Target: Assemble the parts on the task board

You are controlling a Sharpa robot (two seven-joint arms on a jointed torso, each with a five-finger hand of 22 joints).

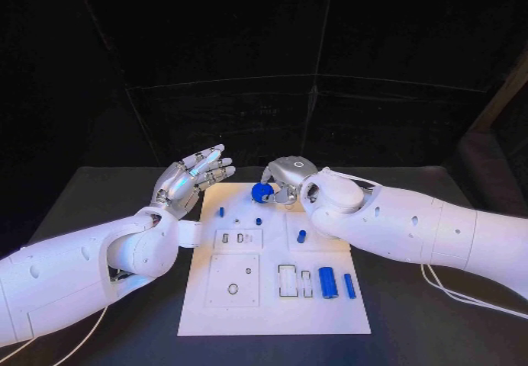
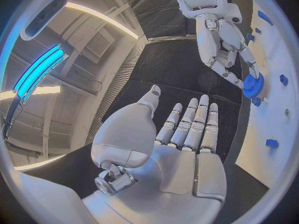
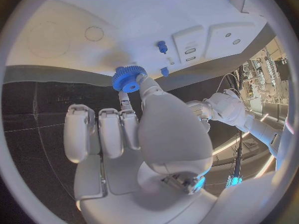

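Black table (image 1: pixel 418 320), task board (image 1: pixel 275 320), right hand (image 1: pixel 288 179) pinching blue gear (image 1: pixel 262 192) at far edge, left hand (image 1: pixel 193 177) spread beside board.

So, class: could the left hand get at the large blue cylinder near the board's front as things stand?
Probably yes: the left hand is open, and the blue cylinder lies uncovered, though the right arm passes close beside it.

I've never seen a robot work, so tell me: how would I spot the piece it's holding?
Find the white board on the black table, then its far edge, where the right hand holds a blue gear. It is round and toothed, unlike the plain blue pegs nearby.
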